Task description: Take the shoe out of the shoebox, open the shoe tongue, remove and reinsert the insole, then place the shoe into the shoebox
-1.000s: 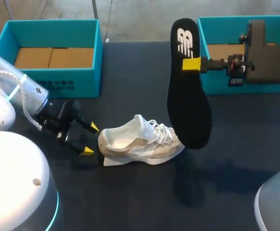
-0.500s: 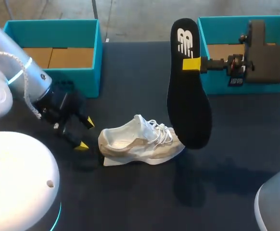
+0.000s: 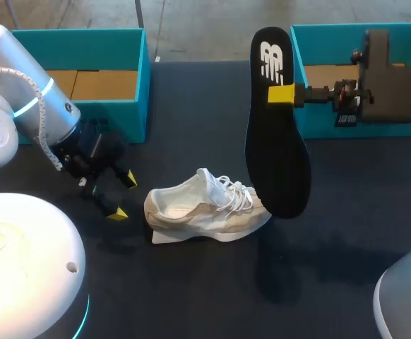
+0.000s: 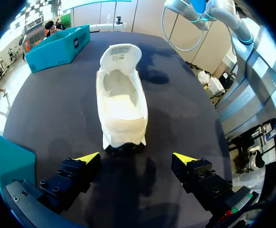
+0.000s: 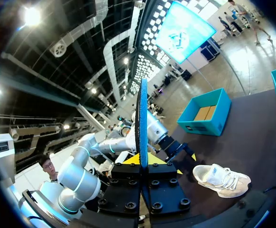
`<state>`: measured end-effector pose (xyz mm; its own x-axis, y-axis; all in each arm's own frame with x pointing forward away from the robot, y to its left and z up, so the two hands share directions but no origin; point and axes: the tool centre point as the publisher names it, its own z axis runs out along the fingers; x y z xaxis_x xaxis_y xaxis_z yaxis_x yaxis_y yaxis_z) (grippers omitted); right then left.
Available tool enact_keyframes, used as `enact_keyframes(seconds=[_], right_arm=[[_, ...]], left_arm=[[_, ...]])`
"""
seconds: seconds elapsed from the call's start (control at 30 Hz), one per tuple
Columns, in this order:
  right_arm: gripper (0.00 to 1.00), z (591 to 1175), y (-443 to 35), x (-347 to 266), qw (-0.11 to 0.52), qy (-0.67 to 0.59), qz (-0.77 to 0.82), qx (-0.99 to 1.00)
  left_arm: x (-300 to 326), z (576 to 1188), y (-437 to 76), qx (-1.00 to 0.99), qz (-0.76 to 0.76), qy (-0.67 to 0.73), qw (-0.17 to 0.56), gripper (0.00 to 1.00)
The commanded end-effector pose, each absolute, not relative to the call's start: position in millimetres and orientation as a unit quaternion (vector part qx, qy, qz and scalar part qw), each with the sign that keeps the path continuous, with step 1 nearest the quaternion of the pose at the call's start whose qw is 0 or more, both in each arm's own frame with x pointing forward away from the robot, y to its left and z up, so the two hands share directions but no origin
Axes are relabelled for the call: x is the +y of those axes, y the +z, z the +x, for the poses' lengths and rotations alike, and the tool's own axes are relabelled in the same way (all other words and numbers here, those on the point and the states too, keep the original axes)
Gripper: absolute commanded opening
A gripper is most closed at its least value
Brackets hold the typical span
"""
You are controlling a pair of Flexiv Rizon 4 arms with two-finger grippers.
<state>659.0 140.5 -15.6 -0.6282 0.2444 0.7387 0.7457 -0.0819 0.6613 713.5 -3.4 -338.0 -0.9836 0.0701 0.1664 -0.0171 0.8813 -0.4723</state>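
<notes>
A white shoe (image 3: 205, 208) stands upright mid-table, heel toward my left arm; in the left wrist view the shoe (image 4: 121, 102) shows its hollow inside. My left gripper (image 3: 123, 195) stands open a short way off the heel, and in its own view the left gripper (image 4: 136, 157) has nothing between its fingers. My right gripper (image 3: 282, 93) is shut on a black insole (image 3: 277, 134), which hangs upright above the shoe's toe. Seen edge-on, the insole (image 5: 143, 118) rises from the right gripper (image 5: 143, 160), with the shoe (image 5: 222, 179) lower down on the table.
A teal shoebox (image 3: 85, 116) stands at the back left, just behind my left arm. A second teal shoebox (image 3: 389, 128) stands at the back right, behind my right wrist. The table (image 3: 191, 127) is dark.
My left gripper has risen slightly near the shoe's heel, staying open. The right arm and the insole have not moved.
</notes>
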Motion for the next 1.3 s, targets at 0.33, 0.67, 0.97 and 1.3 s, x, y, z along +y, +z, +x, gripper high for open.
enact_keyframes(seconds=[0.33, 0.67, 0.97, 1.3], right_arm=[[0.0, 660.1, -16.5, 142.8, 0.199, -0.629, -0.382, -0.647], [0.0, 660.1, -16.5, 142.8, 0.199, -0.629, -0.382, -0.647], [0.0, 660.1, -16.5, 142.8, 0.199, -0.629, -0.382, -0.647], [0.0, 660.1, -16.5, 142.8, 0.199, -0.629, -0.382, -0.647]], left_arm=[[-16.7, 709.7, -325.4, -0.987, 0.007, 0.142, 0.07, 1.0], [-30.3, 706.9, -314.0, -0.995, -0.004, 0.093, 0.033, 1.0], [-45.2, 711.5, -308.4, -0.996, -0.016, 0.088, 0.024, 1.0], [-60.2, 716.7, -307.6, -0.997, -0.02, 0.073, 0.01, 1.0]])
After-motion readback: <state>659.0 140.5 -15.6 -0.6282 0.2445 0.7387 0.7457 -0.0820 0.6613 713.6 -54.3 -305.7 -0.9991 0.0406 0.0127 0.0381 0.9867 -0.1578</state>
